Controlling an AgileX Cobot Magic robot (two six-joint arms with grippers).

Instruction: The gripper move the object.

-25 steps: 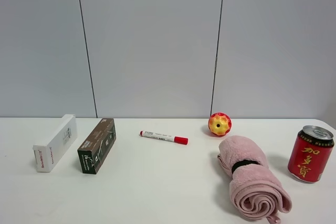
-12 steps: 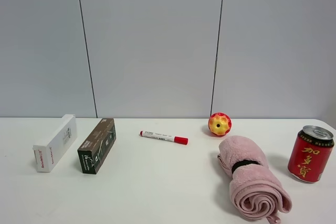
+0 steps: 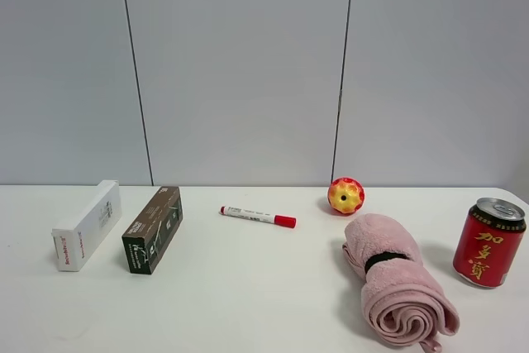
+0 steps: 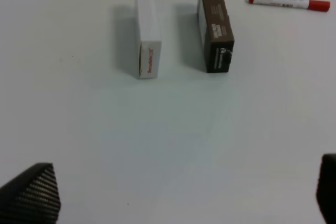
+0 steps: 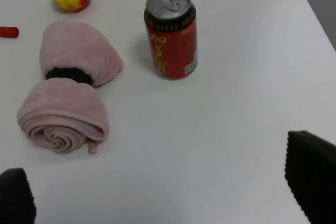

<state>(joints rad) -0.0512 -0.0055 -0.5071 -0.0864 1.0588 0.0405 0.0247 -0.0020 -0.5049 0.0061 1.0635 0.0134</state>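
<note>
A: Left pincer [image 4: 184, 195] was spread wide, empty, only the two finger tips showing at the frame's corners. It was hanging over bare counter [image 3: 248, 295], well short of the target. Right pincer [image 5: 168, 192] was likewise wide and empty.

B: Where was the white box?

A: White box [image 4: 146, 30] lay flat at far left on the counter, long axis running near to far, red-lettered end facing the left pincer.

B: Risks?

A: Dark box [image 4: 214, 24] lay just beside it on the right, parallel, narrow gap. Judgement: a wide pincer coming down off-centre could straddle both or shove the dark one. A grip across the box's end could let it swing.

B: Anything else in the way?

A: No. Red marker [image 3: 258, 217] was further right, then ball [image 3: 345, 196], rolled pink towel [image 3: 397, 283] and red can [image 3: 488, 242], all well apart on the right.
</note>
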